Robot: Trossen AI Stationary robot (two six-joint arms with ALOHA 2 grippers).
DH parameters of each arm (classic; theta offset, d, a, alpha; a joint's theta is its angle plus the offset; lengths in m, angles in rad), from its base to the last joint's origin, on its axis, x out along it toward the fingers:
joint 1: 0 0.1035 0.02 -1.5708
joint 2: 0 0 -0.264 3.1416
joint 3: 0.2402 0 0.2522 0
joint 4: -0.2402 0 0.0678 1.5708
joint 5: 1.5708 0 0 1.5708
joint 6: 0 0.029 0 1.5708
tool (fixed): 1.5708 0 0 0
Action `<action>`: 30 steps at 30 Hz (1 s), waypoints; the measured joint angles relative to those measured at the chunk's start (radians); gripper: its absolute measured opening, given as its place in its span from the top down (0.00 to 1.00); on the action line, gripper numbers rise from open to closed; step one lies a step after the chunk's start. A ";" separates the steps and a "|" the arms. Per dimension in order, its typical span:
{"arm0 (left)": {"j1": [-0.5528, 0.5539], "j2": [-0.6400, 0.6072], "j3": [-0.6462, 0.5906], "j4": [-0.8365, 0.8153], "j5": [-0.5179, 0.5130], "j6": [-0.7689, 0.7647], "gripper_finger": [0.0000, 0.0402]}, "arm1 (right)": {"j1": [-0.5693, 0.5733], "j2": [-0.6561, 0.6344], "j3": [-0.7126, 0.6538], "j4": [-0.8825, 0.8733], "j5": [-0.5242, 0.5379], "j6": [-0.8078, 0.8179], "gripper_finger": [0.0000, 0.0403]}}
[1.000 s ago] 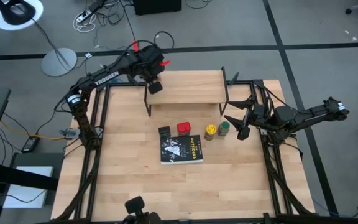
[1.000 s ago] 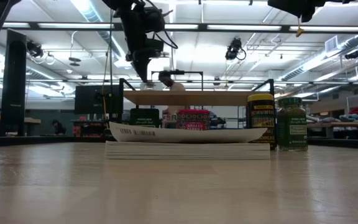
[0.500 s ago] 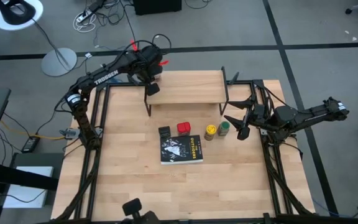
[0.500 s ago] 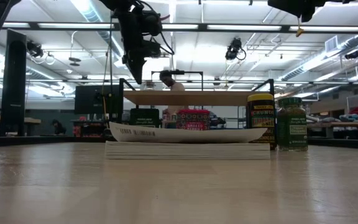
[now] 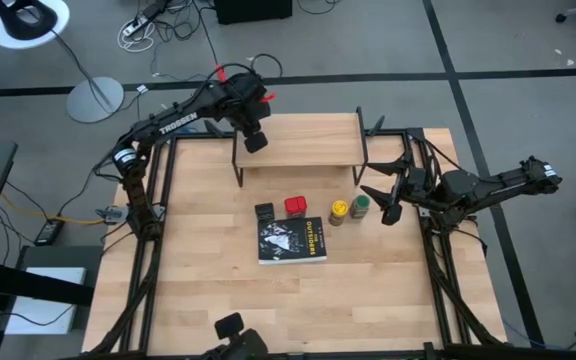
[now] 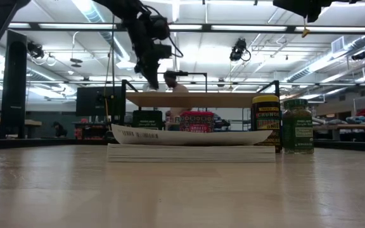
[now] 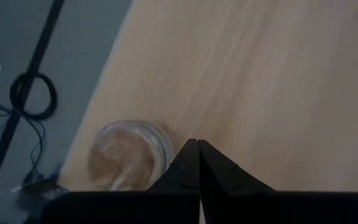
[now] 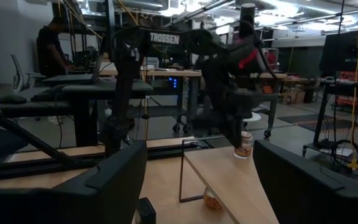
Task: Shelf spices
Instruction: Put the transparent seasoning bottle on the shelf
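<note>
The left gripper (image 5: 255, 141) has swung a little to the side above the shelf (image 5: 308, 150); the right gripper has not moved. Its fingers are pressed together and hold nothing. The pale little jar (image 7: 129, 155) stands on the shelf just beside them, near the end. That looks like one spice put away. The dark green-black tin (image 5: 264, 212), red tin (image 5: 295, 206), yellow-topped jar (image 5: 339, 210) and green-topped jar (image 5: 361, 207) wait on the table by the black book (image 5: 292, 241). The right gripper (image 5: 380, 201) hangs near the green-topped jar, fingers apart.
</note>
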 joint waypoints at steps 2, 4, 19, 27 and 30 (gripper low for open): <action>0.001 0.020 0.000 0.000 -0.009 0.001 1.00 | 0.000 0.000 0.000 0.000 0.000 0.000 0.27; 0.001 0.033 -0.001 0.001 -0.010 0.001 1.00 | 0.000 0.000 0.000 0.000 0.000 0.000 0.27; 0.007 0.038 -0.001 -0.043 -0.117 0.024 1.00 | 0.000 0.000 0.000 -0.003 0.000 -0.001 0.27; 0.008 0.037 -0.001 -0.053 -0.153 0.026 1.00 | 0.000 0.000 0.000 -0.003 0.000 -0.001 0.27; 0.008 0.037 -0.001 -0.068 -0.169 0.026 1.00 | 0.000 0.000 0.000 -0.004 0.000 -0.001 0.27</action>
